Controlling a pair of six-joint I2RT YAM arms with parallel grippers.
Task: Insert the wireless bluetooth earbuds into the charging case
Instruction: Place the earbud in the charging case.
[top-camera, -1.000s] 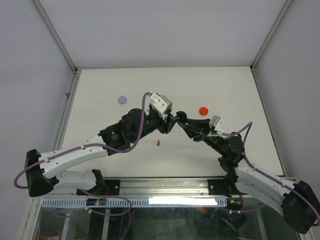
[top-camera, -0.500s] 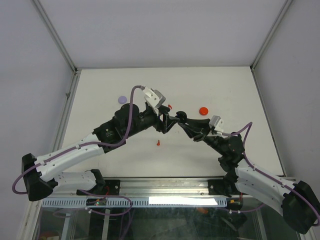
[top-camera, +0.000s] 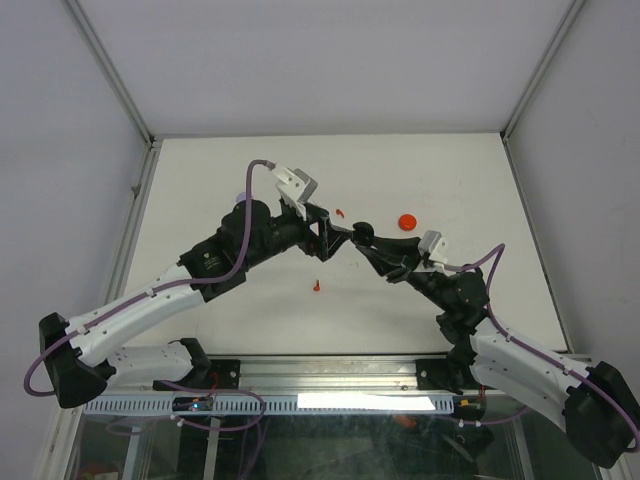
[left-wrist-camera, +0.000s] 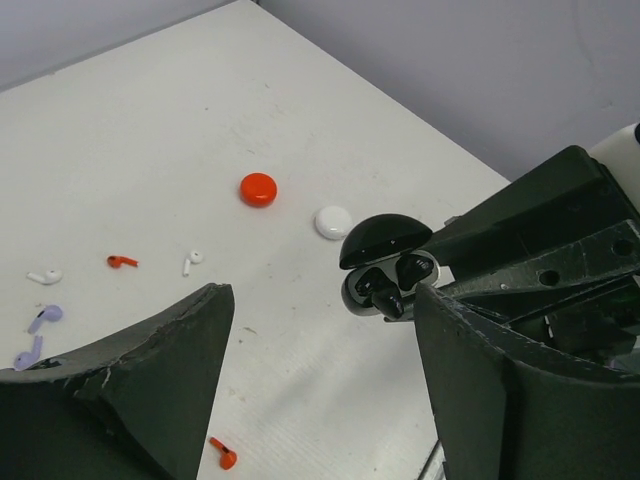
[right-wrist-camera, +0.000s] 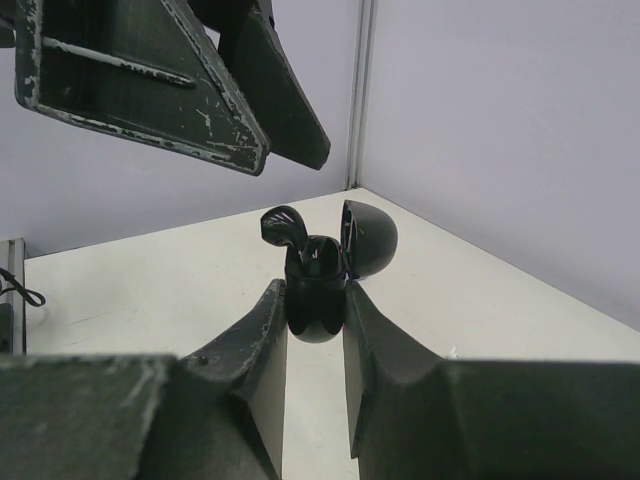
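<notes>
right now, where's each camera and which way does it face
top: above and behind the arms, looking down at the table; left arm and right arm both show.
left wrist: looks down past the open left fingers at the black case.
right wrist: looks along the right fingers, shut on that case; left fingers above.
shared: both wrists see the case.

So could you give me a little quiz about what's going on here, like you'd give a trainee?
1. True or false: the black case is closed.
2. Which gripper holds that case? A left, B right, C neither.
3. What colour is the closed case lying nearest the white case?
Key: 1 false, it is open. 2 B, the right gripper pinches it. 3 red: the red case.
</notes>
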